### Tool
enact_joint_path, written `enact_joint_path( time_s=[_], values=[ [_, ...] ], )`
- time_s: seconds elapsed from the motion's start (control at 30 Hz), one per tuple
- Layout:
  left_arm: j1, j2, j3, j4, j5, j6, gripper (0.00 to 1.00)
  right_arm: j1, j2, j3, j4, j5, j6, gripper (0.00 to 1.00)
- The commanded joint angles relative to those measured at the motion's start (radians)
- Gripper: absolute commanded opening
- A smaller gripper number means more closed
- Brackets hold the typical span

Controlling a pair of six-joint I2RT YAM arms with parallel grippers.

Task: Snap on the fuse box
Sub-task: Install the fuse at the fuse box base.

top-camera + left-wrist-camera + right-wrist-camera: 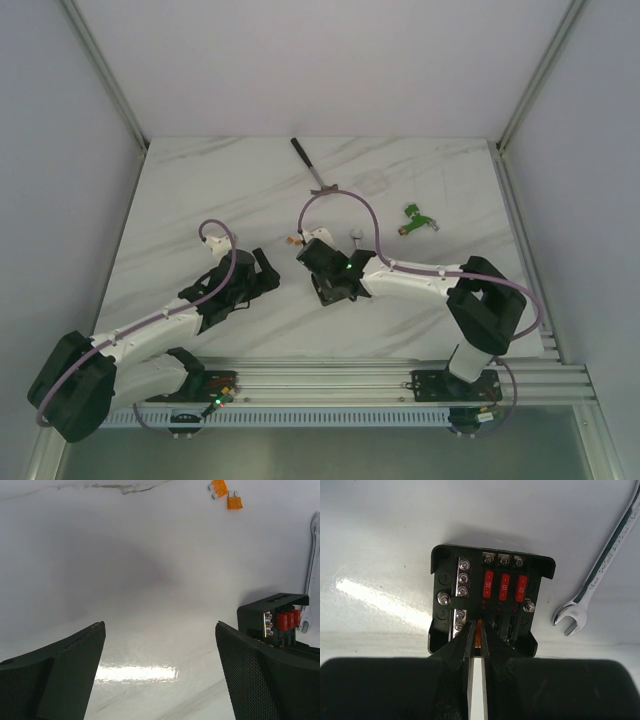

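The fuse box [492, 600] sits open-face-up on the white marble surface [200, 200], mid-table, directly under your right gripper [477, 626]. The wrench [600, 565] lies just beside it, not touching.

The right jaws are pinched nearly closed over the box's near row, with a sliver of what looks like an orange fuse [479, 632] between the tips. The left gripper [160, 627] is low over bare surface with its jaws wide and nothing in them. The box is off to its right, apart from it.

Handling, as a judgement:
- The box is hard black plastic, stiff and probably light.
- The surface is glossy, so expect the box to skate if you push sideways.
- Press straight down, or brace it with the left arm.
- Take hold on the outer side walls or the raised corner flanges.
- Keep off the red fuses [504, 586] and the screw terminals [463, 577], which are small parts and likely easy to knock.

Writing:
- The red fuses read "10", clear on two, and the third looks the same.
- The wrench shaft has stamped text, too small to read.
- No brand is visible on the box.

Two loose orange fuses [226, 494] and a green connector [418, 220] lie farther back, well clear.
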State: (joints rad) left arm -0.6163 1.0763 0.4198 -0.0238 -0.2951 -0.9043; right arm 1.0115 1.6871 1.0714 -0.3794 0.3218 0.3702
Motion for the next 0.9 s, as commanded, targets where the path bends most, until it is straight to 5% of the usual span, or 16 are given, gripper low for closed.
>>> enact_joint_path(
  time_s=[0.0, 0.3, 0.87],
  values=[
    [0.004, -0.001, 0.024, -0.016, 0.009, -0.005, 1.00, -0.016, -0.014, -0.032, -0.022, -0.008, 0.007, 0.08],
    [0.003, -0.010, 0.022, -0.017, 0.012, -0.004, 1.00, -0.092, -0.030, -0.098, 0.035, -0.131, -0.018, 0.02],
    [0.004, 0.004, 0.032, -0.017, 0.034, -0.010, 1.00, -0.070, 0.021, -0.214, 0.022, -0.108, -0.028, 0.00]
  ],
)
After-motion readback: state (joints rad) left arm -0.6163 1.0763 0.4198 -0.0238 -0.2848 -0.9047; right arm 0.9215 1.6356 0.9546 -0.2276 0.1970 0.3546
